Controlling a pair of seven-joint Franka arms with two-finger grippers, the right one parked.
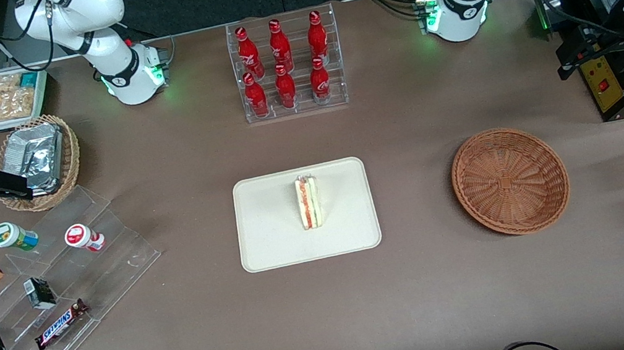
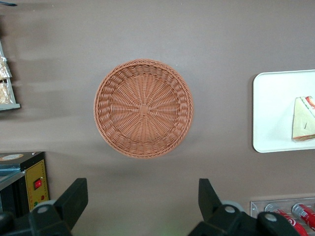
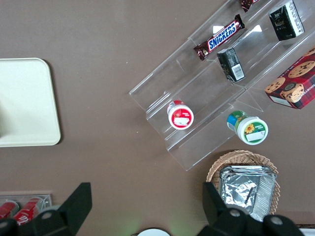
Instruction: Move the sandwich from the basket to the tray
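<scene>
Sandwich (image 1: 309, 203) on tray (image 1: 272, 237), basket (image 1: 510, 180) empty, claw (image 2: 142, 204) released.

Sandwich stands on its edge w/ red filling stripe showing, roughly mid-tray, nothing touching it. Tray sits mid-counter (image 1: 433, 306), about halfway btw the counter's edge near the front camera and the rack of red bottles (image 1: 287, 66) at the edge by the arm bases. Basket lies flat on counter toward the working arm's end, apart from tray, weave bare inside. Claw hangs high over the counter w/ fingers (image 2: 74, 199) spread wide and holding nothing; in the wrist view the basket shows just past the fingertips, not between them. Black box w/ red switch (image 1: 607, 81) sits at the counter edge at the working arm's end, farther from the front camera than the basket.
</scene>
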